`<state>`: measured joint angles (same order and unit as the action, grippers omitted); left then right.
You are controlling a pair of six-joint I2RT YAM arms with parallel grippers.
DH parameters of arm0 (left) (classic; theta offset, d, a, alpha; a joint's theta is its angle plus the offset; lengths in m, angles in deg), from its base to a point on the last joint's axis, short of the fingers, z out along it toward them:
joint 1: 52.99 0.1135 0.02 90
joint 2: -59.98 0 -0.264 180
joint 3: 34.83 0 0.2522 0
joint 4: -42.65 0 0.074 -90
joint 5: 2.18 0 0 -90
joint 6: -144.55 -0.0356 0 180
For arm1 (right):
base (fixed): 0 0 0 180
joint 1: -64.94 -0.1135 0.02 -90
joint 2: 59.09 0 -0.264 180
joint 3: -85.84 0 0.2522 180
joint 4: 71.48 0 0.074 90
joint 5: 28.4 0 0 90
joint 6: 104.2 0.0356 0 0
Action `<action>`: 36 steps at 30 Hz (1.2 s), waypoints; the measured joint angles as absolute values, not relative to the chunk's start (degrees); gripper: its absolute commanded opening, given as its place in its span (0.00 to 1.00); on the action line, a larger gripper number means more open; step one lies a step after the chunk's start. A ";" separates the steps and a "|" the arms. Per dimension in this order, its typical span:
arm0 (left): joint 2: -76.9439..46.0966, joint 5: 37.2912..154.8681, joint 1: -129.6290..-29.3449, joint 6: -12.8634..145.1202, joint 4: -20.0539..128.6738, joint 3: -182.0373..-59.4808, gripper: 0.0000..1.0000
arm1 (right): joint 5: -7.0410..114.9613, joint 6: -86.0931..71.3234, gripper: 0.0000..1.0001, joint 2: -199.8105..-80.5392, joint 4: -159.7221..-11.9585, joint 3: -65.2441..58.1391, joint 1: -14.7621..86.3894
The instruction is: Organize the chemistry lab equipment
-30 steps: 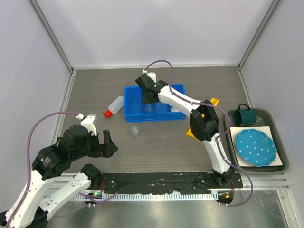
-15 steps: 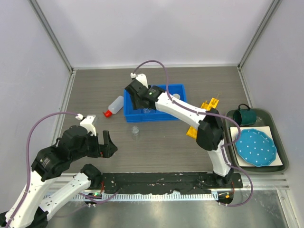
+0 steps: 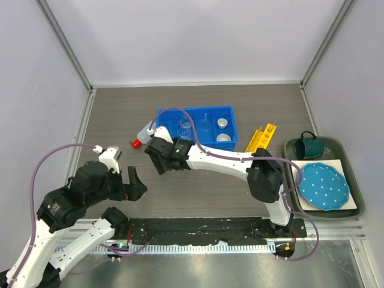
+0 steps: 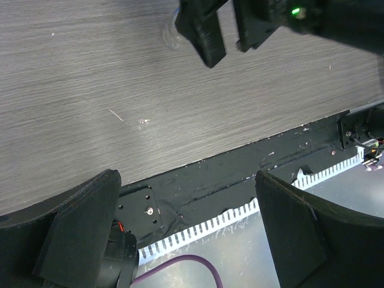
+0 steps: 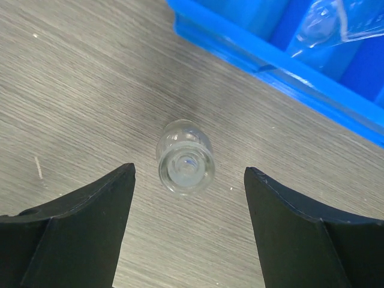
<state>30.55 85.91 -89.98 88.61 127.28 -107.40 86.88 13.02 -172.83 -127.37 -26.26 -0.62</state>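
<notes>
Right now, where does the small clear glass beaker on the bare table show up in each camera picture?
Right wrist: the small clear glass beaker is mid-frame, untouched between the right tool's open fingers, below the blue plastic tray.
Left wrist: at the top edge, mostly behind a right tool finger.
Top external: not visible; the right tool apparently covers it.
Shared landmark: the right tool, in all three.
</notes>
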 measured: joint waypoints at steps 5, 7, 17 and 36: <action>31.49 85.86 -89.98 88.61 128.05 -107.40 1.00 | 86.35 13.05 0.79 -178.29 -127.33 -26.83 -1.12; 31.89 85.86 -89.98 88.61 128.22 -107.40 1.00 | 86.29 13.02 0.79 -180.13 -127.35 -27.73 -1.12; 32.13 85.25 -89.98 88.57 129.58 -107.40 1.00 | 85.50 13.05 0.78 -182.60 -127.20 -29.63 -1.10; 32.56 85.27 -89.98 88.61 129.60 -107.40 1.00 | 84.80 13.15 0.53 -182.60 -126.48 -26.68 -0.77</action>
